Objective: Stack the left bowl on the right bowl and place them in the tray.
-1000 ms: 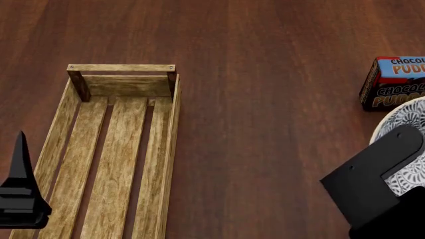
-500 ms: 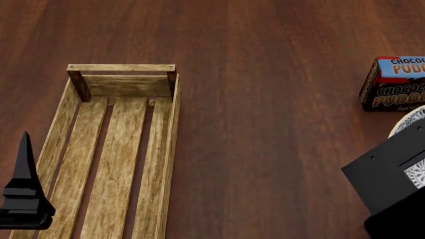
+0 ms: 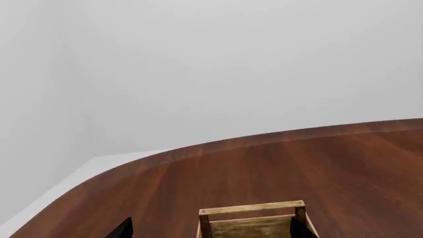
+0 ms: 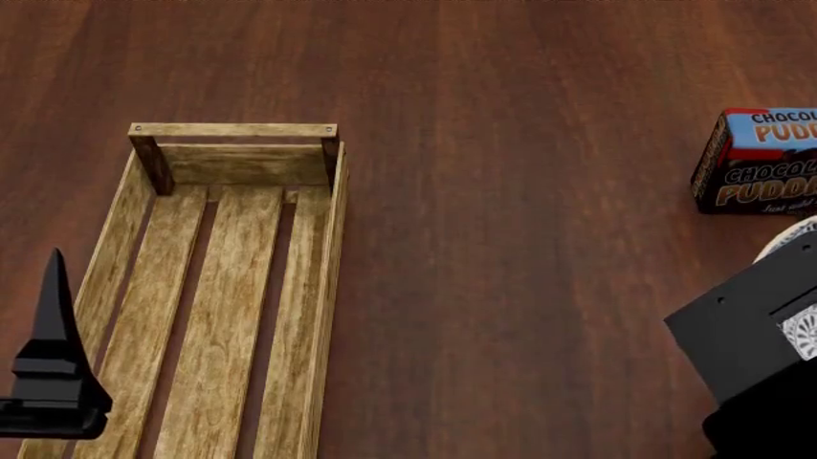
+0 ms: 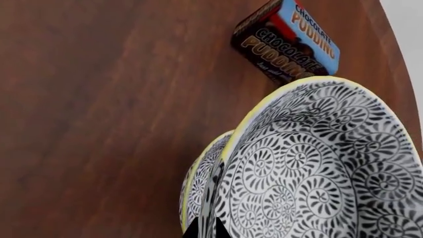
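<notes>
Tray [image 4: 224, 287] lies empty on the dark wood tabletop [image 4: 511, 239], left side of head view. Two patterned bowls [image 5: 317, 163] one above the other at the right edge, just beside the pudding box [image 5: 288, 42], right fingers [image 5: 206, 229] gripping the upper bowl's rim. Left fingers [image 4: 52, 373] beside tray's left wall; spread unclear.

Two black-and-white patterned bowls with yellow rims show, one bowl [image 5: 330, 163] held over the other bowl [image 5: 201, 188]. There is one wooden tray [image 4: 217, 287] and one blue pudding box [image 4: 756, 160].
</notes>
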{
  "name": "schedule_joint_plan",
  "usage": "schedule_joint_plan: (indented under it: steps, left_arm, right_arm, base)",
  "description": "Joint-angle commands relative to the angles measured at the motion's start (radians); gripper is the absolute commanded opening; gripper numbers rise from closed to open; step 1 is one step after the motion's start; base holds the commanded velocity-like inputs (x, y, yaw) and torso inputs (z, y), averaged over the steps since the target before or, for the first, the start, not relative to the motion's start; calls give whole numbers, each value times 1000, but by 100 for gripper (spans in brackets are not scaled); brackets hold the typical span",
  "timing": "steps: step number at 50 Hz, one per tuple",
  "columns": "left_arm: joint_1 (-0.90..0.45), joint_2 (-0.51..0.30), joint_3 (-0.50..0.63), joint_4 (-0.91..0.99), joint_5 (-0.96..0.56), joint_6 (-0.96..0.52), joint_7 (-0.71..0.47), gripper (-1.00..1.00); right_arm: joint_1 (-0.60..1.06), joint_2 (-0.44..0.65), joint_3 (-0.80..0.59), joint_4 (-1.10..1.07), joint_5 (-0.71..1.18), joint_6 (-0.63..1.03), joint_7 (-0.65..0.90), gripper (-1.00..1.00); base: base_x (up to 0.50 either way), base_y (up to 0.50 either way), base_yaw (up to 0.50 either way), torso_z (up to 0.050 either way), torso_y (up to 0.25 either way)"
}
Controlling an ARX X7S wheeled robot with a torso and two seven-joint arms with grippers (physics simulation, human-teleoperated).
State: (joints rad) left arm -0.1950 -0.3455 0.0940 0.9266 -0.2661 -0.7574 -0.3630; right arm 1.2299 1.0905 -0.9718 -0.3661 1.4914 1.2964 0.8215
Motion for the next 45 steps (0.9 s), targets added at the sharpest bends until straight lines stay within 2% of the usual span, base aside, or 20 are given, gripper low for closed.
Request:
schedule_joint_plan:
  steps: [1, 45]
  left_arm:
    - [7, -4, 13, -4, 3, 9, -5, 100]
    - [-28, -11, 51, 6, -8, -24, -32, 100]
  right_arm:
    - [-5, -10, -18, 35, -92, -18, -51, -100]
    - [-43, -36, -80, 192, -244, -109, -194, -100]
  base:
    - [0, 0, 0, 0, 0]
    - [0, 0, 0, 0, 0]
